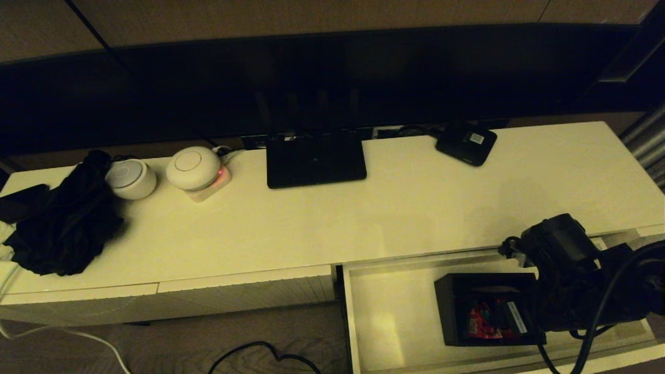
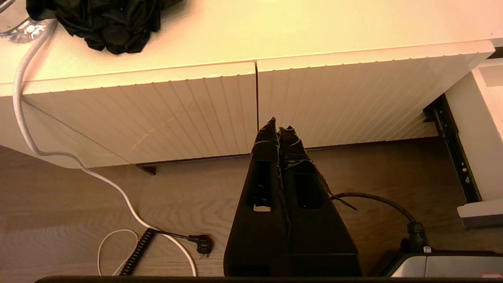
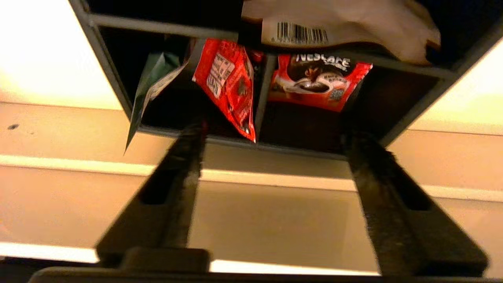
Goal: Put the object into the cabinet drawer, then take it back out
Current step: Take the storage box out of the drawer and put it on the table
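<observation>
The black organiser box (image 1: 483, 309) stands inside the open cream drawer (image 1: 389, 311), near its middle, with red packets showing between its dividers. In the right wrist view the box (image 3: 306, 125) is close ahead, holding red and white packets. My right gripper (image 3: 274, 135) is open, and its two fingertips reach the box's near wall, one on each side of the middle divider. I cannot tell whether they touch it. In the head view the right wrist (image 1: 566, 270) hangs over the drawer's right end and hides the fingers. My left gripper (image 2: 278, 125) is shut and empty, low in front of the closed ribbed panels.
On the cabinet top lie a flat black router (image 1: 316, 158), a small black device with a white label (image 1: 466, 143), two white round gadgets (image 1: 193, 167) and a black cloth (image 1: 65, 228). Closed ribbed panels (image 2: 346, 98) sit left of the drawer. Cables (image 2: 118, 188) trail on the floor.
</observation>
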Controlling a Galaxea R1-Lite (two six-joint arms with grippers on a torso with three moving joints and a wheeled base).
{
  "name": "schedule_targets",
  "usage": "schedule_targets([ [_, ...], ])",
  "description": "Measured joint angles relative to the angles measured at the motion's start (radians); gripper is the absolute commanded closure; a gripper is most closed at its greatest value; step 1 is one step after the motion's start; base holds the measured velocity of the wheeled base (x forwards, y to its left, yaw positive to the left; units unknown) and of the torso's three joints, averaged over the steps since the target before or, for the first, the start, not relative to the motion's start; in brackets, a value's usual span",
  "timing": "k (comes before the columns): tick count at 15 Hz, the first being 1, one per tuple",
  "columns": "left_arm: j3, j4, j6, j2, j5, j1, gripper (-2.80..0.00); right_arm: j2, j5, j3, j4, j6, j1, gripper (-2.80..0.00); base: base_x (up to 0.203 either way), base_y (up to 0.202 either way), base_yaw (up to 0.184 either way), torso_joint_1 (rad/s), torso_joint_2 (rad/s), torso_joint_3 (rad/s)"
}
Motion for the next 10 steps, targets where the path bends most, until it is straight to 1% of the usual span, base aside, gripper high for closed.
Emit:
schedule_targets([
  [2, 0.000, 0.000, 0.000, 0.000, 0.000, 0.000, 0.00, 0.023, 0.001, -0.016, 0.000, 0.033, -0.003, -2.80, 0.000, 0.000, 0.000, 0.000, 0.00, 0.000],
  [4, 0.000, 0.000, 0.000, 0.000, 0.000, 0.000, 0.00, 0.050, -0.001, -0.043, 0.002, 0.110, -0.005, -2.80, 0.000, 0.000, 0.000, 0.000, 0.00, 0.000],
  [5, 0.000, 0.000, 0.000, 0.000, 0.001, 0.000, 0.00, 0.062, -0.001, -0.051, 0.001, 0.129, -0.005, -2.80, 0.000, 0.000, 0.000, 0.000, 0.00, 0.000],
  [10, 0.000, 0.000, 0.000, 0.000, 0.001, 0.000, 0.00, 0.097, 0.003, -0.069, -0.001, 0.132, -0.008, -2.80, 0.000, 0.000, 0.000, 0.000, 0.00, 0.000],
])
